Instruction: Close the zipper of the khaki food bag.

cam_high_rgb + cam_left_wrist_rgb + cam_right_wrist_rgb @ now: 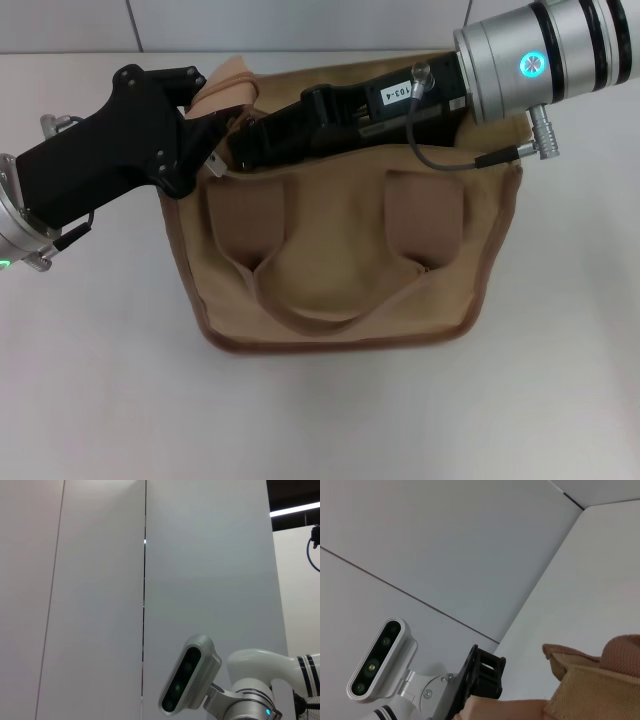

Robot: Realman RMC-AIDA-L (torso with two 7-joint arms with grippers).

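Plainly the khaki food bag (340, 250) is soft canvas that will sag and fold under any push: it lies on the white bench (90, 400) in the middle of the head view, its two handle straps (300, 310) flopped flat across the near panel and its darker trim running round the lower edge. It looks light and unfilled, so a pull along the top would likely drag the whole bag unless one end is pinned. The place to take hold, I judge, is the fabric at the end of the top edge with one claw and the small pull tab with the other, drawing straight along the seam.

The left claw (212, 148) reaches in from the left side to the bag's top left corner, where a pale tab or bit of fabric sits between its black fingers; it seems to be pinching there, but I cannot tell for certain. The right claw (250, 140) lies stretched across the bag's top edge from the right, its tip close to the left claw; whether its fingers are spread or pressed together I cannot tell.

Much is hidden. The zipper itself is covered by the right arm's black body, so neither slider nor teeth can be made out, nor how far it is closed. The left wrist view shows only wall panels and the robot's other arm. The right wrist view catches just a corner of the bag (600, 680) and a black claw part beside it
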